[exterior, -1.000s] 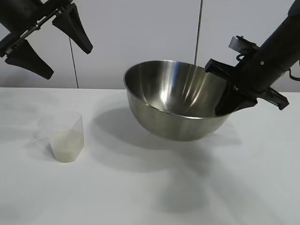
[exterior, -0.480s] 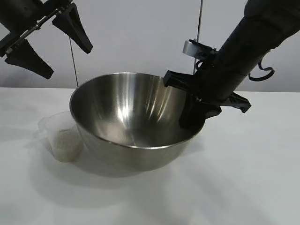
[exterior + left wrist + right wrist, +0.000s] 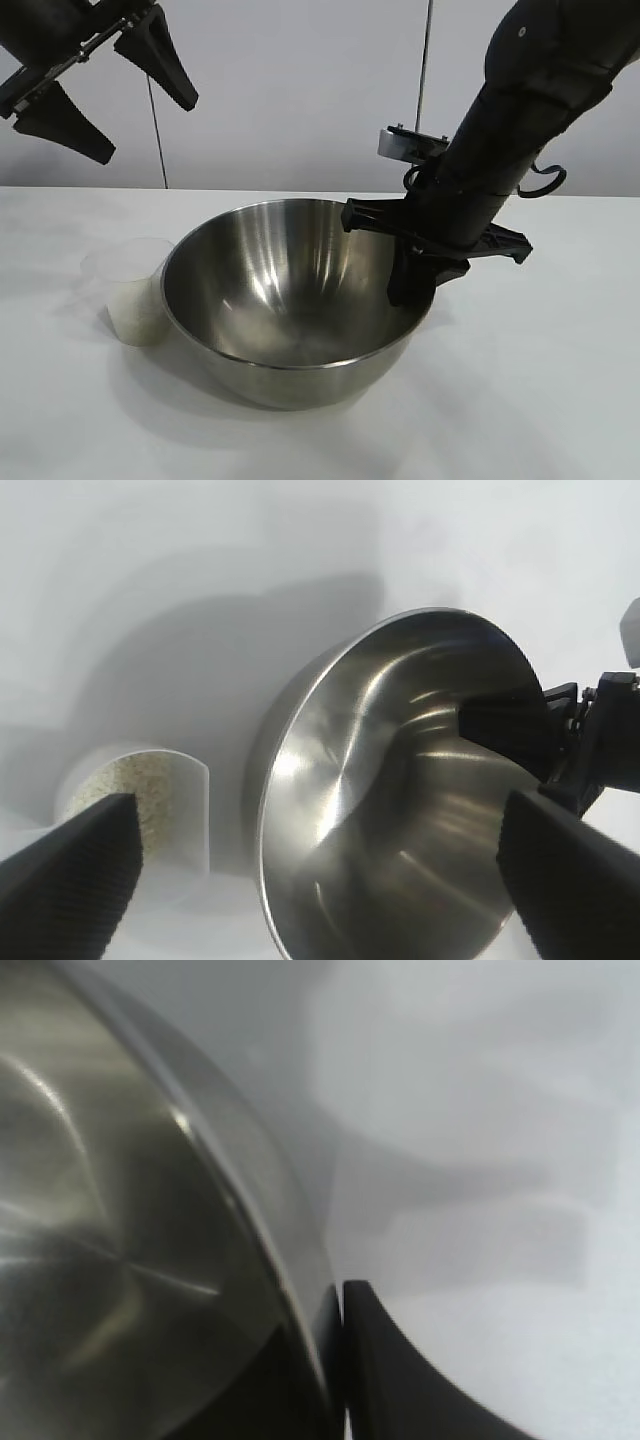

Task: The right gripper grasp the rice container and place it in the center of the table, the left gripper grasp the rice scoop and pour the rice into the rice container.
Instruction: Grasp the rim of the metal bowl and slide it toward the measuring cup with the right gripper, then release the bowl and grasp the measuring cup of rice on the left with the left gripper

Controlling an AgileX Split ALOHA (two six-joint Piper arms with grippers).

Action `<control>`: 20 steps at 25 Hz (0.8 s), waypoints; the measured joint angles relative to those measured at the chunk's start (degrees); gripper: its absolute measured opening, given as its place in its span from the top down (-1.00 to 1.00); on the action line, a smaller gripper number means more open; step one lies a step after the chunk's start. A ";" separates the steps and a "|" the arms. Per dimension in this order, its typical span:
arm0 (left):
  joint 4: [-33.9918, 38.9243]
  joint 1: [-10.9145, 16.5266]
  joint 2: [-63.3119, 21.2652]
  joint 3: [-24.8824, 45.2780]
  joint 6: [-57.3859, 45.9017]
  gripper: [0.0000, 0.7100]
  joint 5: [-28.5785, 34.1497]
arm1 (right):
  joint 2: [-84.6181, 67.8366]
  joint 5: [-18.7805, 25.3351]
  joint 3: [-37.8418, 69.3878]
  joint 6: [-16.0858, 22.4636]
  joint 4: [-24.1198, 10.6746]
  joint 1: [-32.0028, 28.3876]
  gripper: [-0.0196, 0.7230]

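The rice container (image 3: pixel 290 300), a big shiny steel bowl, rests on the white table (image 3: pixel 540 400) near its middle. My right gripper (image 3: pixel 412 283) is shut on the bowl's right rim, one finger inside and one outside; the right wrist view shows the rim (image 3: pixel 250 1220) pinched between the fingers (image 3: pixel 400 1370). The rice scoop (image 3: pixel 135 295), a clear plastic cup with rice (image 3: pixel 130 785) in it, stands just left of the bowl, close to its wall. My left gripper (image 3: pixel 100 85) hangs open and empty high above the cup. The bowl (image 3: pixel 400 800) fills only part of the left wrist view.
A pale wall with a dark vertical seam (image 3: pixel 425 70) stands behind the table. The bowl's wall almost touches the cup. White tabletop extends in front of and right of the bowl.
My right gripper has carried the bowl leftward and lowered it onto the table beside the cup. The bowl has levelled out. The left gripper has stayed in place.
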 joint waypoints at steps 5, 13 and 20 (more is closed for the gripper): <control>0.00 0.00 0.00 0.00 0.00 -0.96 -0.05 | -1.03 1.27 -0.77 0.04 -0.25 0.00 -0.27; 0.00 0.00 0.00 0.00 0.00 -0.96 -0.05 | -6.86 16.43 -13.45 3.52 -9.37 -0.73 -0.87; 0.00 0.00 0.00 0.00 0.00 -0.96 -0.10 | -7.88 31.23 -21.72 6.06 -20.95 -11.70 -0.89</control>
